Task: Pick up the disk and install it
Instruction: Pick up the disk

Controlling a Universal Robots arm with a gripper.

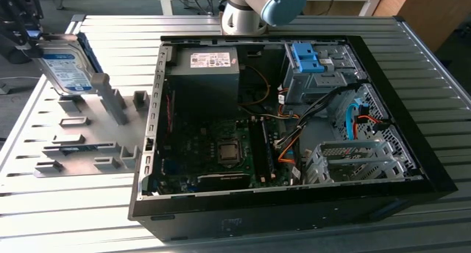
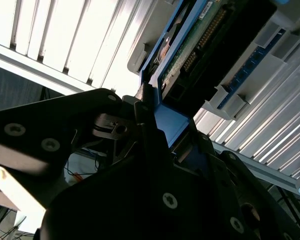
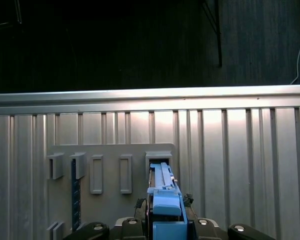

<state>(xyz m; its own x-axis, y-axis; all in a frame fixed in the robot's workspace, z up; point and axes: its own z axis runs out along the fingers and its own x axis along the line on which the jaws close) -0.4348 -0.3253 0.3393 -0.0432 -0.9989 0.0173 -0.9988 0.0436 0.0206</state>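
The disk (image 1: 68, 71), a silver drive with a white-and-blue label in a blue frame, stands on edge and tilted at the exterior view's far left, over the back of a grey fixture plate (image 1: 88, 134). My black gripper (image 1: 33, 41) is shut on its upper end. In the second wrist view the fingers (image 2: 145, 107) clamp the blue frame (image 2: 170, 125), with the drive's circuit-board underside (image 2: 200, 45) beyond them. In the first wrist view the disk's blue edge (image 3: 165, 197) runs out from the gripper (image 3: 165, 225) towards a grey slot holder (image 3: 158, 157). Whether the disk touches the plate cannot be told.
An open black computer case (image 1: 423, 154) lies at the exterior view's right of the plate, with a grey power-supply box (image 1: 209, 63), a motherboard (image 1: 220, 148), a blue bracket in the drive bay (image 1: 308, 57) and a metal cage (image 1: 353, 159). Grey posts (image 1: 110, 96) rise from the plate. The table is ribbed metal (image 1: 96, 220).
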